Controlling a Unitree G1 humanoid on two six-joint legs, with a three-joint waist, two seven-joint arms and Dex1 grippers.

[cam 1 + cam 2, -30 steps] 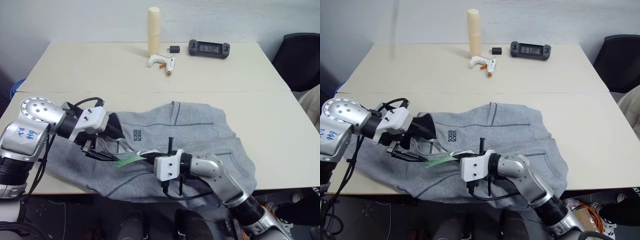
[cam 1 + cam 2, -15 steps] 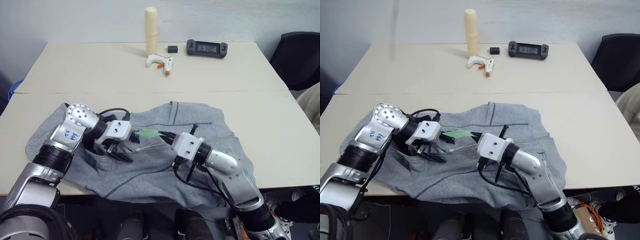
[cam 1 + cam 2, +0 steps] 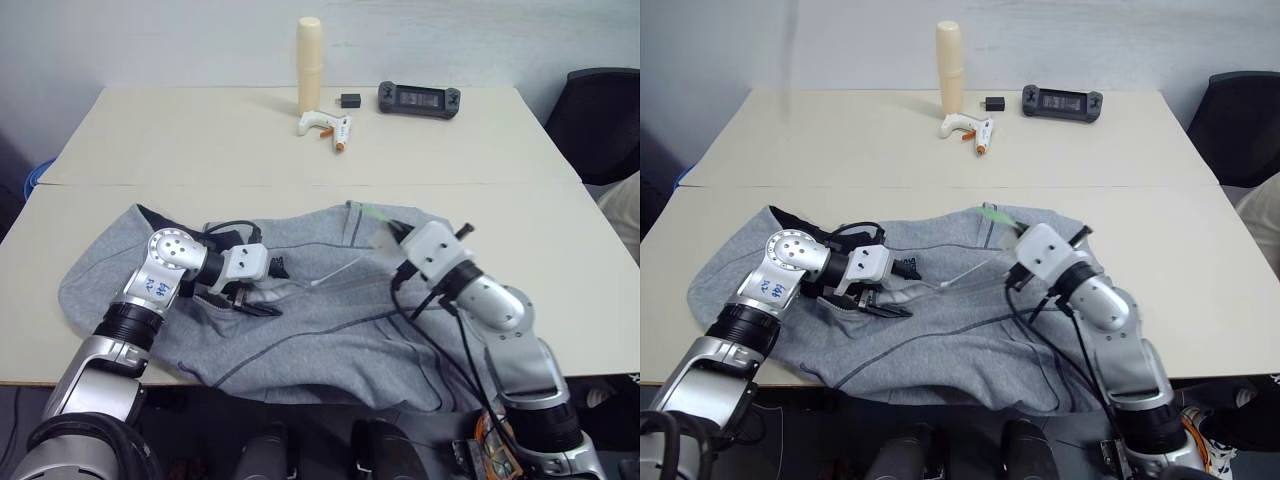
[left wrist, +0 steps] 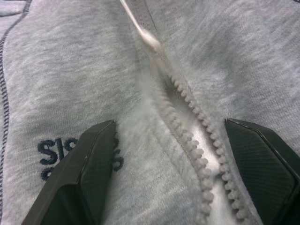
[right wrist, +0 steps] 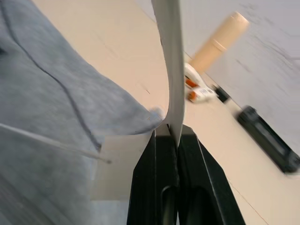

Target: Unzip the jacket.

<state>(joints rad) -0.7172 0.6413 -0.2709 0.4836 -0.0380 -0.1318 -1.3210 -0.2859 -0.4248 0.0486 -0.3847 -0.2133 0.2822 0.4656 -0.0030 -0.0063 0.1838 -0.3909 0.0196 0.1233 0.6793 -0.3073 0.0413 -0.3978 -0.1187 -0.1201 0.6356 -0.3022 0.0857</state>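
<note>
The light grey jacket [image 3: 330, 330] lies spread along the table's front edge. My left gripper [image 3: 266, 289] is open and rests on the jacket's chest, one finger [image 4: 89, 168] beside the dark logo [image 4: 54, 152] and the other across the zip. Between them run parted zip teeth [image 4: 190, 143]. My right gripper [image 3: 393, 232] is shut on the green-and-white hang tag [image 3: 377, 213], held up above the jacket's lower part. The tag's card [image 5: 171, 61] rises from its closed fingers [image 5: 187, 187]. A thin white string [image 3: 335, 273] runs from the tag back toward the zip.
At the table's far side stand a cream bottle [image 3: 309, 62], a white and orange hand tool [image 3: 326, 124], a small black box [image 3: 348, 99] and a black controller [image 3: 418, 98]. A black chair [image 3: 600, 115] is at the right. A seam [image 3: 300, 184] joins two tabletops.
My right gripper has swung right and upward with the hang tag, drawing the string out. My left gripper came down onto the jacket's chest and now stays there.
</note>
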